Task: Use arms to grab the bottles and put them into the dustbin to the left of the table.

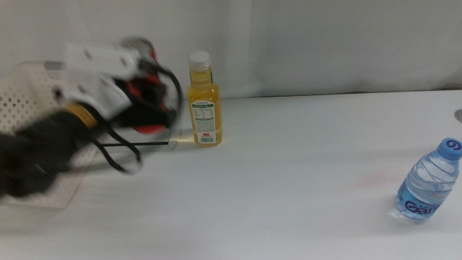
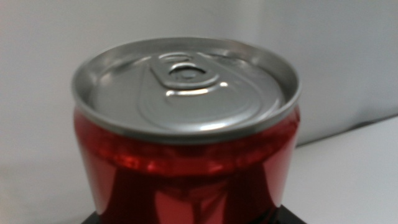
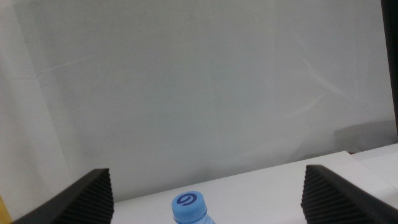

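Middle view is taken up on its left by the left arm, blurred, with the red can [image 1: 148, 108] carried at its end just beside the far right corner of the white basket [image 1: 22, 94], which stands at the tabletop's [image 1: 303, 173] left edge. Whether the can is over the basket's rim or only next to it cannot be told through the blur. In the left wrist view the can [image 2: 186, 168] fills the picture, its silver lid and pull tab upward, and the left gripper [image 2: 186, 219] is seen pinching it low down, only the dark jaw tips showing at the picture's edge. The juice bottle [image 1: 203, 108] stands upright on the tabletop near the basket, untouched. The water bottle [image 1: 427, 182] stands well apart at the far right side; its blue cap [image 3: 189, 207] appears in the right wrist view between the widely spread jaws of the right gripper [image 3: 205, 202], which is set in front of and above it without contact. Nothing can be made out inside the basket, so the task is judged to be at its first item, with two more left.
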`<state>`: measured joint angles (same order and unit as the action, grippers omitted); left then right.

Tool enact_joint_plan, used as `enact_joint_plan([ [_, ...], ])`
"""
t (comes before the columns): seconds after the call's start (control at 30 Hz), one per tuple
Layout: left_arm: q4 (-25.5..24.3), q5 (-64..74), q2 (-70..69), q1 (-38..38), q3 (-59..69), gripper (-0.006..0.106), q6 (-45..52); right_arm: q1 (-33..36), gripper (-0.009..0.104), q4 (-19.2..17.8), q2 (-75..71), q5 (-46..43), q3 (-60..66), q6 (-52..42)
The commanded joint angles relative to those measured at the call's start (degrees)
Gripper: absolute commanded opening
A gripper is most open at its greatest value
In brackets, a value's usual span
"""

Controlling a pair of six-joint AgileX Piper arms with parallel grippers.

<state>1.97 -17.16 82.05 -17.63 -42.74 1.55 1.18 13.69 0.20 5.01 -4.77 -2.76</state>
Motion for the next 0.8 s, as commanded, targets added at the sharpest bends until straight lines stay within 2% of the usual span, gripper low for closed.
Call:
enact_joint_plan([
  [0.0, 0.4, 8.3, -4.1, 2.8, -5.2, -0.003, 3.8, 0.1, 0.082, -0.1, -1.4, -0.7, 0.4, -0.2],
  [0.33, 0.0, 37.3, -7.4, 19.0, -24.0, -0.003, 4.5, 0.1, 0.082, -0.1, -1.4, -0.7, 0.4, -0.2],
  [0.5, 0.0, 41.0, -5.0, 28.9, -26.2, -0.003, 4.5, 0.1, 0.082, -0.1, -1.4, -0.7, 0.4, -0.2],
  [0.77, 0.7, 43.5, 4.0, 32.3, -26.2, -0.003, 4.5, 0.1, 0.082, -0.1, -1.4, -0.7, 0.4, -0.2],
])
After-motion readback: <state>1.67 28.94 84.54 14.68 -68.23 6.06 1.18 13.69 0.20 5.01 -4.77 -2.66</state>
